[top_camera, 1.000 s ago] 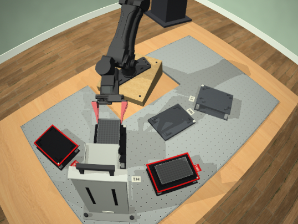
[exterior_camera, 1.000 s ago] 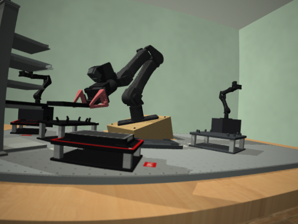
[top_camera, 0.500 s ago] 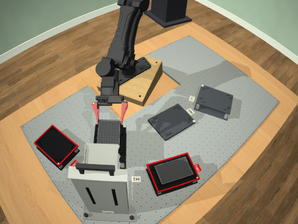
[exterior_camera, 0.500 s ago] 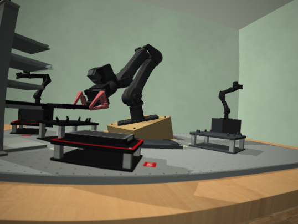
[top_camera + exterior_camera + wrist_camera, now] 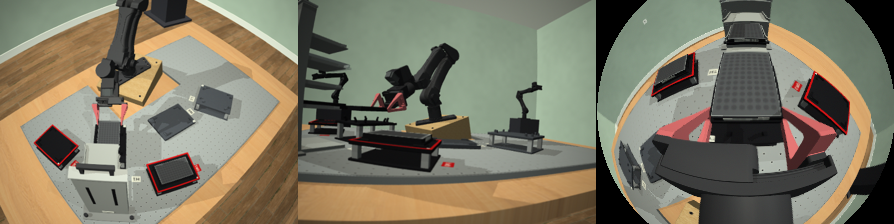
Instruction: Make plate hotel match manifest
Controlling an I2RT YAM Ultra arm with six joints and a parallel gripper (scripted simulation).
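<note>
My gripper (image 5: 109,122) (image 5: 381,106) (image 5: 746,111) is shut across the width of a dark well plate (image 5: 108,133) (image 5: 361,108) (image 5: 745,83). It holds the plate level, with the far end reaching into the front of the plate hotel H1 (image 5: 99,188) (image 5: 302,69) at the height of a low shelf. The pink fingers grip the plate's near end. No ID label can be read on the plate. In the wrist view another dark well plate sits on a hotel shelf above and beyond the held one.
A red-rimmed quarantine nest (image 5: 154,178) (image 5: 395,144) holds a plate (image 5: 173,169) at the front right. A second red-rimmed nest (image 5: 44,135) left of the hotel is empty. The raised nest L1 (image 5: 214,101) and a low flat nest (image 5: 170,120) stand empty at the right.
</note>
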